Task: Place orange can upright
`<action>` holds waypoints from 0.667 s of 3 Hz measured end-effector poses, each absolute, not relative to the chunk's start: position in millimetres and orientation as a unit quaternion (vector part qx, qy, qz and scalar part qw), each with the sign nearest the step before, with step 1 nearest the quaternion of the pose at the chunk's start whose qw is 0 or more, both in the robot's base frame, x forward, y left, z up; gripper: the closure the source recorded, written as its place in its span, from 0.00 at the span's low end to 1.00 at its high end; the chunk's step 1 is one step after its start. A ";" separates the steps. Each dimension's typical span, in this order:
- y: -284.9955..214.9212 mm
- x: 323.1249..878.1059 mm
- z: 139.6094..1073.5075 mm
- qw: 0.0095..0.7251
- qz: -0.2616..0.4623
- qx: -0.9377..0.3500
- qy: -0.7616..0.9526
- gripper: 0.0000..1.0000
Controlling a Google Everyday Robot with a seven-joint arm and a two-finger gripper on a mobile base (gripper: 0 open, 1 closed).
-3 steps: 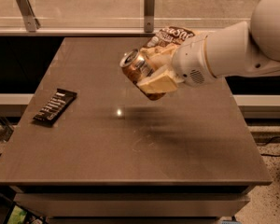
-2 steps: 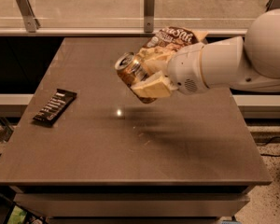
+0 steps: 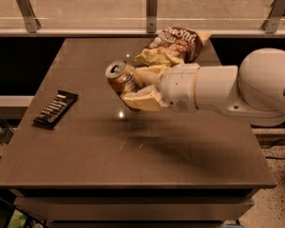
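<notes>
The orange can [image 3: 121, 79] is a shiny orange-gold drink can, held above the table [image 3: 85, 146] near its middle. It is tilted, with its silver top facing up and to the left. My gripper [image 3: 138, 87] reaches in from the right on a white arm and is shut on the can, with one pale finger [image 3: 149, 74] above it and one below. The lower right part of the can is hidden between the fingers. The can does not touch the table.
A crinkled brown chip bag [image 3: 173, 45] lies at the table's back, just behind my gripper. A dark snack bar [image 3: 55, 108] lies near the left edge. A glass rail with metal posts [image 3: 152, 9] runs behind the table.
The arm has carried the can to the left and slightly lower over the table. The can stays tilted in the grip.
</notes>
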State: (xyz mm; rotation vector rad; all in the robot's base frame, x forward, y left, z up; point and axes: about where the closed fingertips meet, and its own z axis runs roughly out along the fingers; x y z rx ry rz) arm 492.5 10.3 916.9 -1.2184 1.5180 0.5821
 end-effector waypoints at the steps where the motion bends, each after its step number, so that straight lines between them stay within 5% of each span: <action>1: 17.3 485.9 905.8 0.545 0.261 -0.496 0.623 1.00; 2: 16.3 484.1 891.5 0.558 0.280 -0.478 0.618 1.00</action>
